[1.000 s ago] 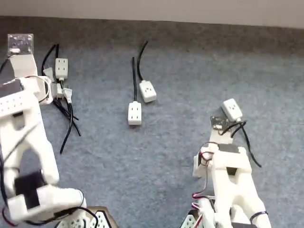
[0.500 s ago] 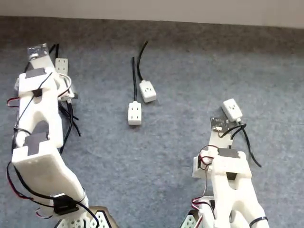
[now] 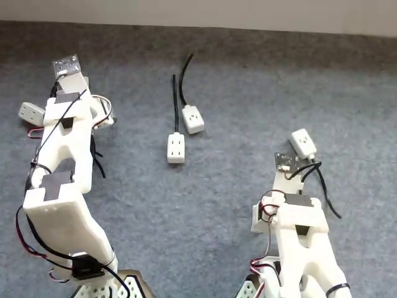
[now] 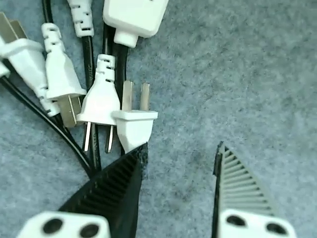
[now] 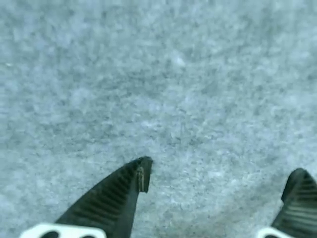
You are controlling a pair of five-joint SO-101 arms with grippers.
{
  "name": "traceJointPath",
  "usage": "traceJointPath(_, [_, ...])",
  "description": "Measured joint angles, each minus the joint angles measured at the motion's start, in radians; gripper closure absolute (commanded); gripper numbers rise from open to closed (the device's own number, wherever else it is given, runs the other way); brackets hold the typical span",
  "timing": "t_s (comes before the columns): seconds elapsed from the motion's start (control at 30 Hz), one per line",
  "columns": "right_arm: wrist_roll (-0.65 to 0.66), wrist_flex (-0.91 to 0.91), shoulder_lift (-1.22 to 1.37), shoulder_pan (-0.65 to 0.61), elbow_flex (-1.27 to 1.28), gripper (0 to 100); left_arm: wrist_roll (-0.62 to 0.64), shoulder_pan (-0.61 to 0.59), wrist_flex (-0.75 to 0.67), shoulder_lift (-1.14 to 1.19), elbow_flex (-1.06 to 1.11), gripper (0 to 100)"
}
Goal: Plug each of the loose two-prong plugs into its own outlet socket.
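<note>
The left arm (image 3: 62,143) stretches out to the far left of the grey carpet (image 3: 260,87), over a bundle of black cords (image 3: 94,158). In its wrist view the left gripper (image 4: 181,151) has its jaws partly open, with only carpet between them; it holds nothing. The tip of its dark finger (image 4: 119,183) sits right up against the body of a white plug (image 4: 133,126), whose two flat prongs point away from the gripper. Whether finger and plug actually touch cannot be told. Just beside it lies a second plug (image 4: 99,101) turned the other way, with its prongs pointing back toward the gripper. A third plug (image 4: 59,74) and a fourth plug (image 4: 20,49) lie farther along in the same bundle. Past them lies a white socket block (image 4: 133,15), its cord running down among the plugs.

In the middle of the carpet, well apart from the plugs, two more sockets lie close together. One is the nearer socket (image 3: 176,149) and the other the farther socket (image 3: 193,119). Each has a black cord leading toward the far side.

The right arm (image 3: 301,230) is at the near right. The right gripper (image 5: 220,171) has its jaws wide apart above bare carpet and grips nothing. Just beyond this arm's wrist lies another socket (image 3: 303,143), with a black lead (image 3: 325,189) trailing toward the near right.
</note>
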Motion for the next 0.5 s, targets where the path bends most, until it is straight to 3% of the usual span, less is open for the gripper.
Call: traceJointPath(0.5, [0.000,-0.002,0.000,-0.002,0.000,59.2,-0.002,-0.049,-0.006,0.114,-0.054,77])
